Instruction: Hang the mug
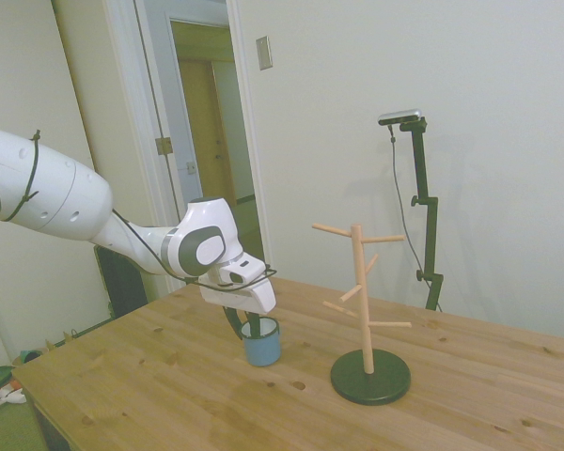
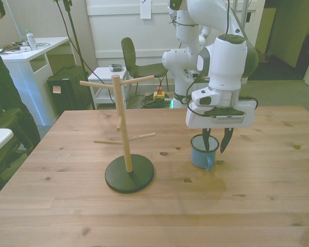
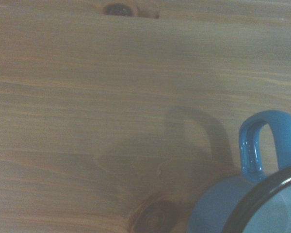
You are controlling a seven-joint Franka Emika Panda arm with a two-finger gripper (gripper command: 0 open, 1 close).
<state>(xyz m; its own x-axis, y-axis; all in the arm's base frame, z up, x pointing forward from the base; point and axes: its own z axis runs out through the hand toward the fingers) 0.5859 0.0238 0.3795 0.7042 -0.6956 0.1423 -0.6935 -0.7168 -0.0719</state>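
Spanning the whole scene, a wooden plank table with dark knots (image 2: 257, 206), carrying everything else. Reaching down over it, a white jointed Franka arm (image 2: 227, 56), ending in a two-finger gripper with dark fingers (image 2: 215, 142). Standing well off to the front view's left of the fingers, a tall pale wooden peg stand on a round black base (image 2: 125, 134), rising far above the mug and bearing nothing on its pegs. Sitting upright on the table directly under the gripper, a small light-blue enamel-style mug with a white inside and thin dark rim (image 2: 202, 157), its little blue loop handle (image 3: 260, 145) turned toward the near table edge in the front view. Straddling the mug's wall on the front view's right: one dark finger (image 2: 206, 140) dipping inside the rim, the other hanging just outside it, the pair drawn fairly close together around that wall. Not possible to tell from either outer view whether the pads are actually pressing on the enamel or leaving a sliver of gap. Showing in the wrist view, only the mug's rim edge, part of its blue side and the handle, casting a soft shadow on the wood grain beside a dark knot.
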